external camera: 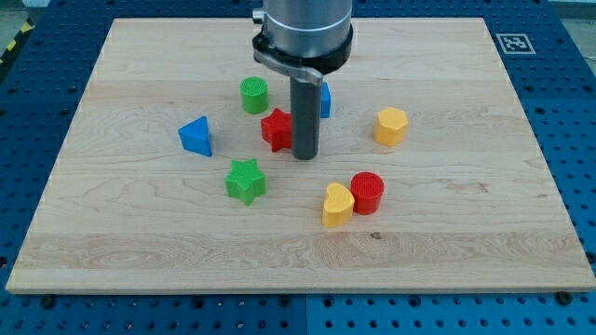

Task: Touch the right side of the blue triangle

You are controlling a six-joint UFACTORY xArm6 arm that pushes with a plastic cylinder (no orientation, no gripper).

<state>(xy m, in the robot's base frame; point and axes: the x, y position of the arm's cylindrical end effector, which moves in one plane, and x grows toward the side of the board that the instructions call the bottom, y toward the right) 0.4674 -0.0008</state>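
Observation:
The blue triangle point(196, 136) lies on the wooden board at the view's left of centre. My tip point(305, 155) rests on the board well to the triangle's right, just right of a red star point(277, 128) and touching or nearly touching it. A green star point(246, 180) lies between them, lower down. A blue block point(325, 100) is mostly hidden behind the rod.
A green cylinder point(254, 95) stands above the red star. A yellow block point(391, 126) lies at the right. A yellow heart-like block point(337, 205) and a red cylinder point(367, 193) sit together lower right. The board's edge point(298, 292) runs along the bottom.

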